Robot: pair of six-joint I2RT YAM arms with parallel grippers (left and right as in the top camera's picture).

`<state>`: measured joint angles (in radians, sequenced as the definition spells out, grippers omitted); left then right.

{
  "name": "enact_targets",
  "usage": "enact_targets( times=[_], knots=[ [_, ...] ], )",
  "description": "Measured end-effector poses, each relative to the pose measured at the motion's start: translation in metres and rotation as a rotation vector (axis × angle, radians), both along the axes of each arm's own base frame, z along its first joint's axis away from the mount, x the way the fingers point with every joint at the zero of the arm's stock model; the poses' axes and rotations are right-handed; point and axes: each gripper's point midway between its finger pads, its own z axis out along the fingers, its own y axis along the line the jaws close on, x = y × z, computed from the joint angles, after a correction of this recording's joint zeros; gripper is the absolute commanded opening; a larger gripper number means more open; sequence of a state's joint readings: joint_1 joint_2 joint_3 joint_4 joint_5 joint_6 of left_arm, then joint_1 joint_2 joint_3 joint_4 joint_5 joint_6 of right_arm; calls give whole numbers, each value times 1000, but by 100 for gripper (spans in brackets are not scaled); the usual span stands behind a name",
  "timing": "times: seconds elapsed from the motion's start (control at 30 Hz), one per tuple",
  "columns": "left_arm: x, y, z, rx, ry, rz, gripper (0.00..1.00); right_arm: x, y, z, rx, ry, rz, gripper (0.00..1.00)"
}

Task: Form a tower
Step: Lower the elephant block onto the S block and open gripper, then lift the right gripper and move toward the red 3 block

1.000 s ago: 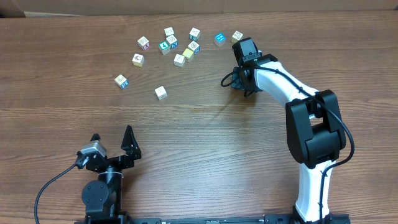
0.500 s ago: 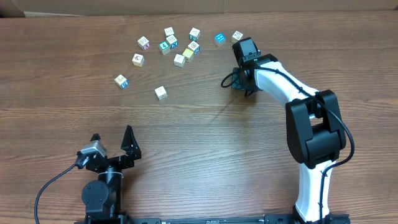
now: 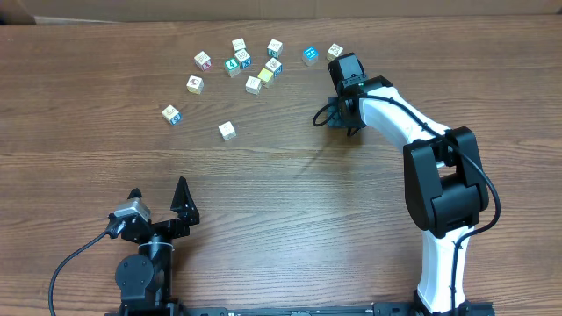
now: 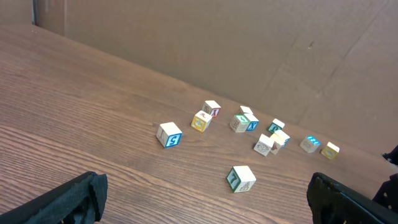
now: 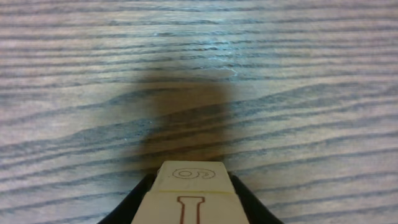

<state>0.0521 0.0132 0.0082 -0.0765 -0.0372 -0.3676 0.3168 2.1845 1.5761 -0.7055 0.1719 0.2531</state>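
The right end effector (image 5: 191, 208) is closed partway on 1 pale cube (image 5: 189, 179), which fills the gap between its jaws. The cube's top face carries a printed 6, and a red letter shows on the face toward the camera. A soft shadow lies on the worktop (image 3: 290, 193) beyond it, but I cannot tell how high the cube is, or whether it is clear of the wood at all.

No tower stands in any view. The other loose cubes (image 3: 250, 63) lie scattered singly toward 11 and 12 o'clock on the worktop, with a yellowish cube (image 3: 266, 75) among them. The right arm reaches in at about 1 o'clock, just beside that scatter.

The left end effector (image 3: 158, 195) sits at 7 o'clock, jaws spread wide and holding nothing.

This reads as the start of stacking, with 1 cube in hand and no base chosen. The next move calls for releasing it on the worktop. A skewed placement would likely topple.
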Motion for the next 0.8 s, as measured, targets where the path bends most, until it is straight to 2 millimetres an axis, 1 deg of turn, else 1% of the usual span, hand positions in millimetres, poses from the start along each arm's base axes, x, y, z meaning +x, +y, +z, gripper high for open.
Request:
enact_targets(
  times=[0.17,0.23,0.27,0.37,0.57,0.67,0.77,0.8],
  knots=[
    [0,0,0,0,0,0,99,0,0,0,-6,1,16,61],
    [0,0,0,0,0,0,99,0,0,0,-6,1,17,74],
    [0,0,0,0,0,0,100,1,0,0,-6,-1,19,77],
    [0,0,0,0,0,0,100,2,1,1,-4,-8,17,78],
    [0,0,0,0,0,0,100,4,1,7,-4,-9,17,87],
    [0,0,0,0,0,0,100,17,5,25,7,-43,18,87],
    [0,0,0,0,0,0,99,32,11,55,24,-99,19,84],
    [0,0,0,0,0,0,99,36,13,69,31,-119,21,84]
  ],
)
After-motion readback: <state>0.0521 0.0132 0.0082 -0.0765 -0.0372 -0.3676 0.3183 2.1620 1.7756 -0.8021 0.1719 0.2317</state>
